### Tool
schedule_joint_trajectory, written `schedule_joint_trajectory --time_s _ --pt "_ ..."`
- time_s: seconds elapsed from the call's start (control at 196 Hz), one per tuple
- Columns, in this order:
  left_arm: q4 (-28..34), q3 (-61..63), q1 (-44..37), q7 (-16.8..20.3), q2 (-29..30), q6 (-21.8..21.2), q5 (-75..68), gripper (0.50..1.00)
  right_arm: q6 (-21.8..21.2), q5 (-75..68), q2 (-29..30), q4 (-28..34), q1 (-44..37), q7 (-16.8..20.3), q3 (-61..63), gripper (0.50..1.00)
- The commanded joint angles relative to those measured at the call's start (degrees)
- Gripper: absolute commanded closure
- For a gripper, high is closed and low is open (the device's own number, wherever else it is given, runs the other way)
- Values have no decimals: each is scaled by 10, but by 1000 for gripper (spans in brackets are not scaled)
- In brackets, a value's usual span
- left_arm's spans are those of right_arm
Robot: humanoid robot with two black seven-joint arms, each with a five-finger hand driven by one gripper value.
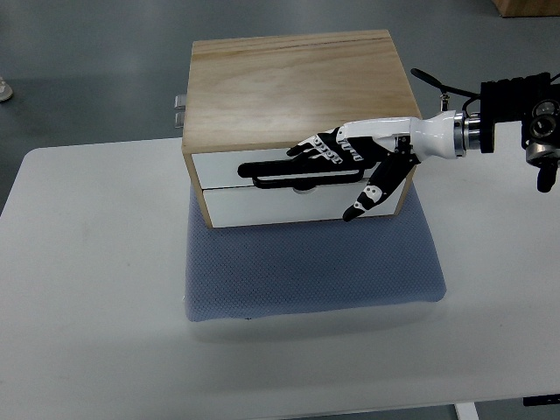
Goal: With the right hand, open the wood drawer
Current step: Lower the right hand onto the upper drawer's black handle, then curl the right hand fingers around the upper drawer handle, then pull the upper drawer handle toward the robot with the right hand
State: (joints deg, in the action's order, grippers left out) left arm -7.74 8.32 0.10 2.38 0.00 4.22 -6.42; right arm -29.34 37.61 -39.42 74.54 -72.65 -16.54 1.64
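A light wood drawer box [293,83] stands on a blue-grey mat [315,271], with two white drawer fronts facing me. The upper drawer front [227,166] carries a long black handle [297,178]. My right hand [337,175] comes in from the right edge and lies across this front, its black-and-white fingers [315,147] stretched flat toward the left over the handle. The thumb [372,194] points down over the lower drawer front [280,206]. The fingers are spread and grasp nothing. Both drawers look closed. No left arm shows.
The mat lies on a white table [87,280]. Small metal hardware [180,107] sticks out at the box's back left. The grey floor lies beyond the table, and a brown box corner [525,7] shows at the top right.
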Motion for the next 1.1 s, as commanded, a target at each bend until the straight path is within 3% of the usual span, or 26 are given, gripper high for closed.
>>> schedule_joint_trajectory --time_s 0.0,0.637,1.096 --pt "0 -1 0 0 0 0 0 500 0 4 5 -4 4 0 0 548" --pt "0 0 0 0 0 0 0 500 -1 18 19 -39 25 -1 0 548" --pt "0 -1 0 0 0 0 0 500 -9 19 -1 8 35 -2 1 546"
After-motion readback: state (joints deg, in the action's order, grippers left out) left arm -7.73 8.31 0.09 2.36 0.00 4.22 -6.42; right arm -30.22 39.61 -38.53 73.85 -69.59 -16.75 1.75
